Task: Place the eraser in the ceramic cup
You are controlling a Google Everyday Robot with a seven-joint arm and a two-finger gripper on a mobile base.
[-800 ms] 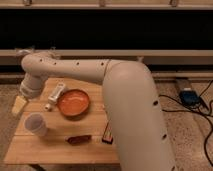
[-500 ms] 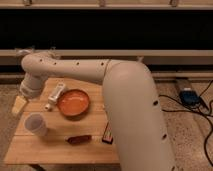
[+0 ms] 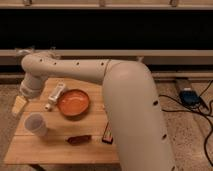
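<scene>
Closest to you, the big pale arm [image 3: 132,115] is filling the right of the camera view. It is covering part of the eraser [image 3: 107,135], which is lying dark and low on the wooden table [image 3: 50,150] near the front right, its right end hidden behind the arm. Just to its left, near but apart, the reddish-brown object [image 3: 79,139] is lying. You are risking a wrong pick here: two small dark things are sitting side by side, and the one you want is the half-hidden one. It also seems to be sitting close to the table's edge (how close, the arm is hiding), so a glancing finger could be pushing it off rather than catching it.

Further in, the ceramic cup [image 3: 36,123] is standing upright and alone on the left. The orange bowl [image 3: 73,102] is sitting beyond it toward the middle, and a white elongated object [image 3: 55,95] is lying just beside the bowl's left rim. The cup is looking light and narrow. A wrist sweeping across the table toward the eraser could be tipping it, and a release from too high could be bouncing the block off the rim.

Farthest, the gripper [image 3: 19,105] is hanging over the table's far left corner, jaws spread with nothing between them, well apart from the eraser.

Against the earlier frames, nothing is differing: arm, gripper, cup and eraser are all sitting where they were.
</scene>
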